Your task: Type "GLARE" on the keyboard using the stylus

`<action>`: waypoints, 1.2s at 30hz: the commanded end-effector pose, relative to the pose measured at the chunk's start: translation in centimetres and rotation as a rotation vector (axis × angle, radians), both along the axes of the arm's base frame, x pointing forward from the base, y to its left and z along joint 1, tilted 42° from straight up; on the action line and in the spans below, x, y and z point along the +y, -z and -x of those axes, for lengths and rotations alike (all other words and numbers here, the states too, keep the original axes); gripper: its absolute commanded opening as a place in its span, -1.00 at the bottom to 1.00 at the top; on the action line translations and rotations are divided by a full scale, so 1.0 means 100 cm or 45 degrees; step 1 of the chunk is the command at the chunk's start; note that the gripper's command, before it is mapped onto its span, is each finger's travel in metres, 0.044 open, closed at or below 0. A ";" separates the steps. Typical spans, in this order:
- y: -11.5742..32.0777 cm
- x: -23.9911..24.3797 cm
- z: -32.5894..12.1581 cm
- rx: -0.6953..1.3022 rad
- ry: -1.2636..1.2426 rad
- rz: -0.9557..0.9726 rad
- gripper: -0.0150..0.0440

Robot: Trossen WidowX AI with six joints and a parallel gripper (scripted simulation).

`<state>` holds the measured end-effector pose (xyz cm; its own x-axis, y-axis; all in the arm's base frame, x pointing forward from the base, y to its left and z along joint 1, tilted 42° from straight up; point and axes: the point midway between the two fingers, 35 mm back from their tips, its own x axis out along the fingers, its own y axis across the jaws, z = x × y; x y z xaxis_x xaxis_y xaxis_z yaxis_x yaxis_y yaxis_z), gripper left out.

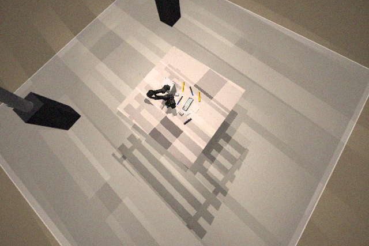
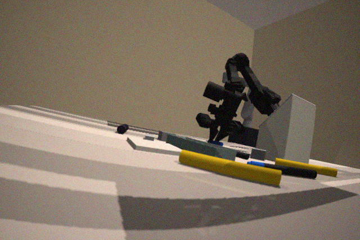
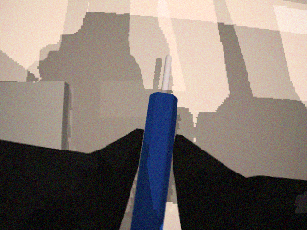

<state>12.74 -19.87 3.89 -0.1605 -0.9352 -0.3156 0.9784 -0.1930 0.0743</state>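
Pinching the blue stylus, the claw has the pickup apparently done, while the keyboard lies just beside it, all five letters of "GLARE" seemingly still to be typed.

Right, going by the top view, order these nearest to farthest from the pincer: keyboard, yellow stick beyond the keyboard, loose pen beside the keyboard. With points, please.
From the pincer [image 1: 172, 106] [image 2: 214, 140] [image 3: 158, 139]:
1. Loose pen [image 1: 180, 100] [image 2: 243, 155]: between pincer and keyboard.
2. Keyboard [image 1: 187, 104] [image 2: 200, 146]: just past that pen.
3. Yellow stick [image 1: 199, 97] [image 2: 229, 167]: on the keyboard's far side.
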 end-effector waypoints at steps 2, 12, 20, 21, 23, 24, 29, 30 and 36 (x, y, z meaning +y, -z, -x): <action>-0.006 0.006 -0.002 -0.007 0.005 0.003 -0.49; -0.023 0.018 -0.002 -0.005 0.005 0.010 -0.49; -0.034 0.025 -0.001 -0.003 0.000 0.022 -0.49; -0.034 0.025 -0.001 -0.003 0.000 0.022 -0.49; -0.030 0.024 -0.002 0.005 -0.004 0.004 -0.49; -0.030 0.024 -0.004 0.010 -0.007 -0.007 -0.49; -0.022 0.026 -0.020 0.062 -0.039 -0.125 -0.49; -0.021 0.026 -0.024 0.074 -0.047 -0.152 -0.49; -0.010 0.032 -0.046 0.145 -0.093 -0.314 -0.49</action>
